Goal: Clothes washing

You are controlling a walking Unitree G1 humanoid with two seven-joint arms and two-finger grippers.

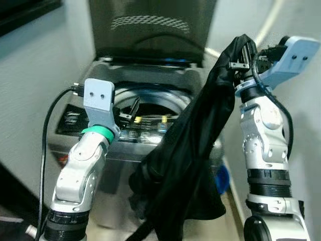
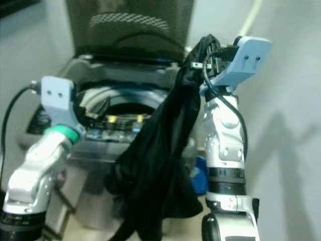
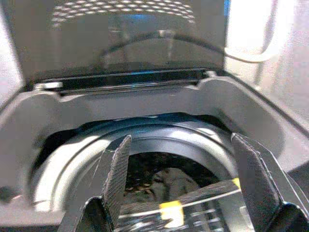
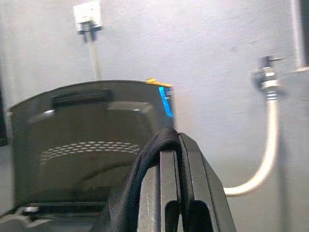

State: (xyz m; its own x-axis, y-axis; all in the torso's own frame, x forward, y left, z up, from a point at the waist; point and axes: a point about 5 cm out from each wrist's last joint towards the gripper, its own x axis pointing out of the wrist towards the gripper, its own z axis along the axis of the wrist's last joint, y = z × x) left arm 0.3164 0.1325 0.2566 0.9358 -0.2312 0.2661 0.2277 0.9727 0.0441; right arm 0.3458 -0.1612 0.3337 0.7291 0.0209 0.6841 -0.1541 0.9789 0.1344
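A grey top-loading washing machine [image 1: 100, 68] stands before me with its dark lid [image 1: 150, 25] raised. My right gripper [image 1: 244, 50] is held high at the machine's right side, shut on a long black garment [image 1: 193, 150] that hangs down past the machine's front. The right wrist view shows the black garment [image 4: 145, 179] pinched between the closed fingers [image 4: 186, 188]. My left gripper [image 1: 131, 108] is open over the drum opening [image 3: 164, 179], where some dark laundry lies inside.
A white hose [image 4: 263, 159] runs from a tap [image 4: 264, 77] on the wall at the right. A wall socket [image 4: 87, 14] sits above the lid. A blue object [image 1: 222, 178] lies low beside the machine's right side. Walls close in on both sides.
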